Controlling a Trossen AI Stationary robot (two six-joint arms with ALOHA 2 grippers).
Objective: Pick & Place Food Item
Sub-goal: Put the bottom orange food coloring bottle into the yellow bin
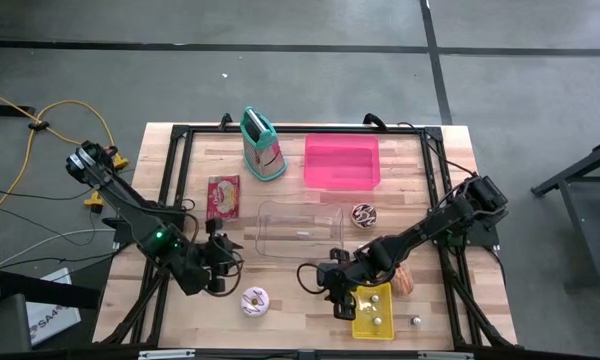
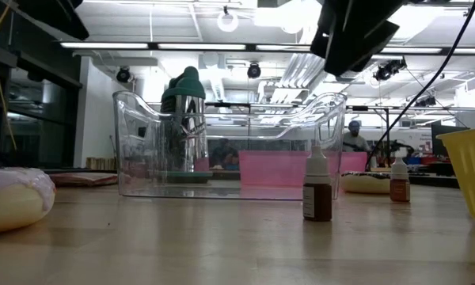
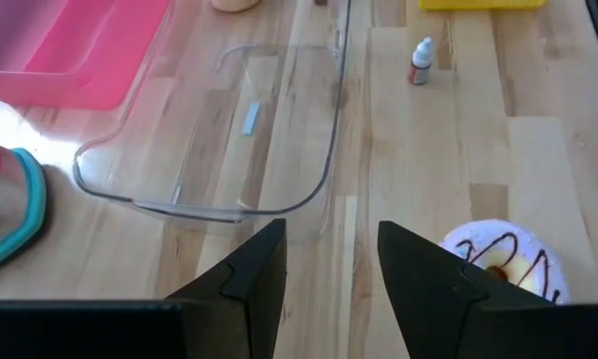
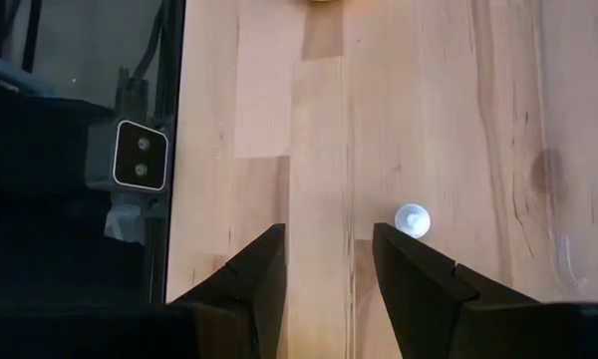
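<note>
The left hand (image 3: 329, 279) hovers with fingers apart and empty. The frosted donut (image 3: 498, 261) lies at its 5 o'clock; misalignment risks nudging it. The right hand (image 4: 327, 274), fingers apart, could topple the dropper bottle (image 4: 412, 219).

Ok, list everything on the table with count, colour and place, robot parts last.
Clear bin: one, transparent, table centre.
Pink bin: one, pink, far side, right of centre.
Grater: one, metal with teal handle, left of the pink bin.
Snack packet: one, red, left of the clear bin.
Chocolate donut: one, brown, right of the clear bin.
Frosted donut: one, pink-white, near edge.
Yellow tray: one, yellow, near right.
Dropper bottles: at least four, brown with white caps, in and near the yellow tray.
Left hand: one, dark, open, beside the frosted donut.
Right hand: one, dark, open, left of the yellow tray.
</note>
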